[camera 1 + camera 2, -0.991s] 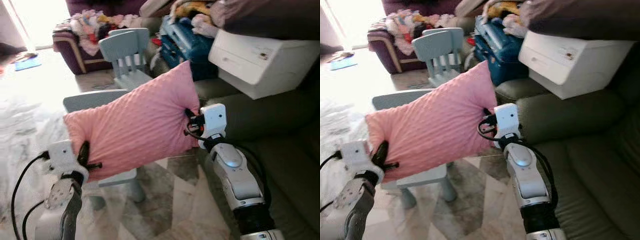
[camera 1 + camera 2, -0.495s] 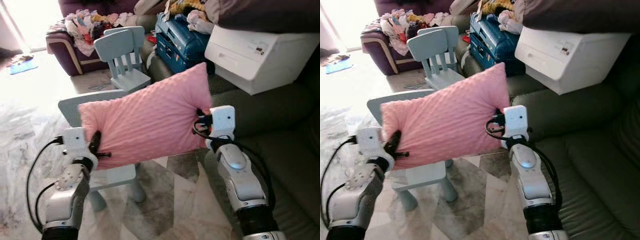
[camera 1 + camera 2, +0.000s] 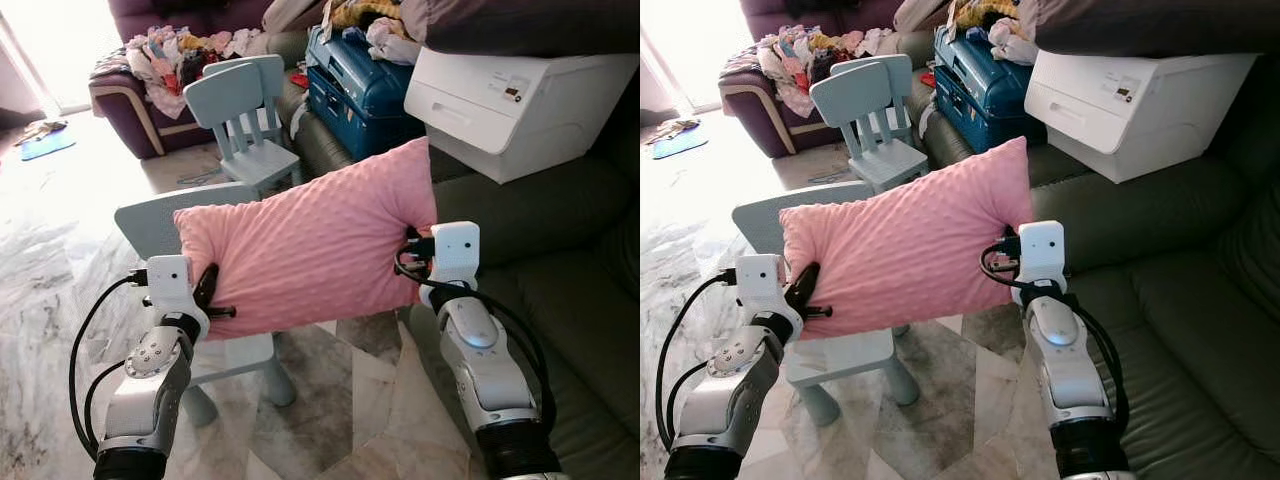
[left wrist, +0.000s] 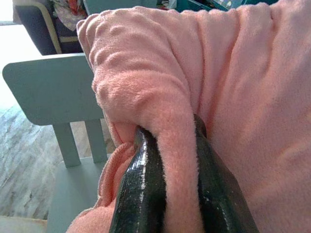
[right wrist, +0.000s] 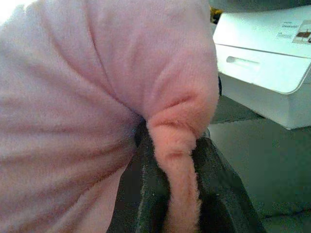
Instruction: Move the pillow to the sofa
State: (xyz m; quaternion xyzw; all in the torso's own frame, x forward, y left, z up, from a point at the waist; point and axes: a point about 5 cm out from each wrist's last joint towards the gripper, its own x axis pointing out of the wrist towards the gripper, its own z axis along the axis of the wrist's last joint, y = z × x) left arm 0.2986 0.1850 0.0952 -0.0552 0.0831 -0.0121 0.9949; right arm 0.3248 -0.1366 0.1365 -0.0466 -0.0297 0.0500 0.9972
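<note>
Left eye view: a pink, dimple-textured rectangular fabric pillow [image 3: 305, 250] is held aloft between two grippers, above a pale blue plastic child's chair [image 3: 150, 222] and just beside the dark olive leather sofa [image 3: 560, 290]. The left gripper [image 3: 208, 297] is clamped on the pillow's lower left corner; in the left wrist view a fold of pink fabric is seen pinched between its two black fingers [image 4: 138, 194], whose tips are buried in the cloth. The right gripper [image 3: 412, 255] is closed on the pillow's right edge, and in the right wrist view a roll of fabric is squeezed between the jaws, the fingertips hidden by the pillow. Much of the chair's seat and backrest is covered by the pillow. Beyond the right jaws, a white plastic printer-like box [image 3: 515, 105] is rested on the sofa, its far side cut off by the frame. A blue hard case [image 3: 365, 85] and a second pale blue small chair [image 3: 245, 115] are seen behind the pillow, with a heap of mixed clothing [image 3: 185, 50] piled on a purple armchair [image 3: 135, 100], too jumbled for single items to be told apart. Marble-patterned flooring [image 3: 50, 270] is washed out by glare at the upper left.
</note>
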